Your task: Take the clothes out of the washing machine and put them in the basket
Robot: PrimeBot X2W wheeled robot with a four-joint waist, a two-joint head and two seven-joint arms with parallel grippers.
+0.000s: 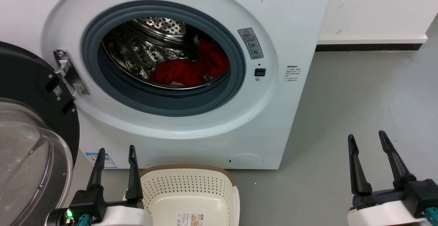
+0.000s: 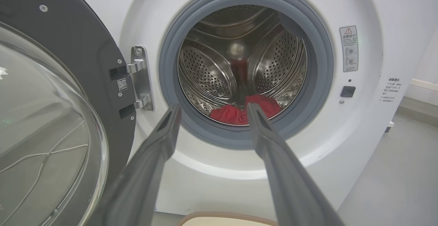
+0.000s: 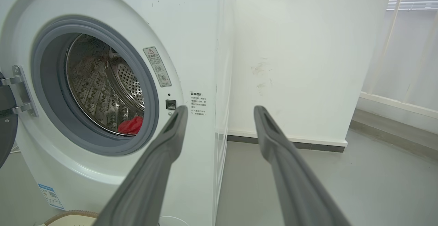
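— Which step are we looking at?

— The very first, I'd judge. The red clothes (image 1: 191, 70) are lying low in the drum (image 1: 137, 48) of the washing machine (image 1: 291, 30), toward its right side, and nothing is gripping them. The door (image 1: 27, 75) is hanging wide open on the left.

— And the tools?

— The left tool (image 1: 116, 149) is hovering in front of the machine, just beside the basket (image 1: 186, 167), fingers spread and carrying nothing. The right tool (image 1: 366, 134) is waiting over the floor (image 1: 359, 92), well off to the right, likewise spread and empty.

— So what is the next move asking for?

— The left wrist view is looking straight into the opening, so I'd say that tool is the one to go in over the grey rim (image 1: 164, 106), sink to the fabric and close on a fold. The basket is sitting right below the opening.
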